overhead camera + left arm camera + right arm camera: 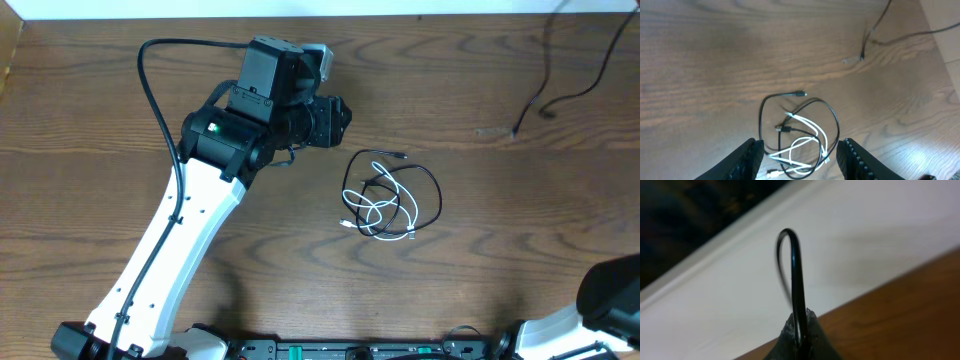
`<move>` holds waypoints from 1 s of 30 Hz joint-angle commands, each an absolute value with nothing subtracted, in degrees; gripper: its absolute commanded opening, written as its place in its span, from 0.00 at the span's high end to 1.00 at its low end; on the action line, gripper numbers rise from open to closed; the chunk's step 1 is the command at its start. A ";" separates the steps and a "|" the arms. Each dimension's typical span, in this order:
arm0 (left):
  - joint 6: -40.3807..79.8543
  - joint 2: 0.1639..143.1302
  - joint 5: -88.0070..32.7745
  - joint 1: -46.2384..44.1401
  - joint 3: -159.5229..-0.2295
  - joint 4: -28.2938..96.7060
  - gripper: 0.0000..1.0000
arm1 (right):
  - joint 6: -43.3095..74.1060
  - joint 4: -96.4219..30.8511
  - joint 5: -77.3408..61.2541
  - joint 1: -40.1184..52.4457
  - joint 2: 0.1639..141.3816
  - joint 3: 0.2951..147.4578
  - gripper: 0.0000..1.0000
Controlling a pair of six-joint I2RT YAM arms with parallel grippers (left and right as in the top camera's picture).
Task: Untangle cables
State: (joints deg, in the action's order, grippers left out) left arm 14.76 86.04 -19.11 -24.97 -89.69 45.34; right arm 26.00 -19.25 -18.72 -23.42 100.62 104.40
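As seen from the left wrist: left gripper (801,161), fingers parted, grasping nothing, poised above the table (700,60). Just ahead of and between the fingertips: cables (786,129), untouched, near the table's middle, well apart from every edge. One loose tangle: black cords (761,112) in wide overlapping loops; white cord (805,122) in smaller loops across them. Right gripper (799,335): clenched, near a table edge, black wire (796,270) arching up at its tips; whether pinched, cannot tell.
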 commanded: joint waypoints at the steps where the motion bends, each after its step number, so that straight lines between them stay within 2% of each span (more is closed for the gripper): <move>1: 13.80 86.00 -18.35 -25.10 -89.69 43.66 0.48 | 24.75 -17.23 -9.67 -25.76 101.80 105.23 0.99; 8: 13.80 86.08 -18.33 -25.10 -89.69 42.30 0.47 | 24.73 -9.93 -5.65 -30.24 105.27 105.23 0.99; 13: 13.80 86.11 -18.35 -25.10 -89.69 42.57 0.47 | 24.75 -9.56 -2.17 -31.77 110.28 105.23 0.98; 14: 13.80 86.11 -18.35 -25.10 -89.69 42.59 0.47 | 24.73 -10.00 -2.00 -31.88 111.28 105.23 0.92; 15: 13.80 86.11 -18.35 -25.10 -89.69 42.59 0.47 | 24.73 -10.66 -2.00 -32.03 112.40 105.23 0.78; 16: 13.80 86.11 -18.35 -25.10 -89.69 42.59 0.46 | 24.75 -11.60 -2.02 -32.14 113.38 105.23 0.47; 18: 13.80 86.11 -18.35 -25.10 -89.69 42.61 0.46 | 24.73 -13.32 -2.02 -32.29 114.72 105.23 0.06; 19: 13.80 86.11 -18.35 -25.10 -89.69 42.78 0.43 | 24.77 -14.61 -2.02 -32.36 115.24 105.23 0.01; 25: 13.80 86.11 -18.37 -25.10 -89.69 42.81 0.42 | 29.32 -21.76 -5.21 -32.32 113.21 105.23 0.01; 30: 13.78 86.17 -18.37 -25.34 -89.45 43.38 0.42 | 29.95 -31.77 -16.64 -31.77 109.69 105.23 0.01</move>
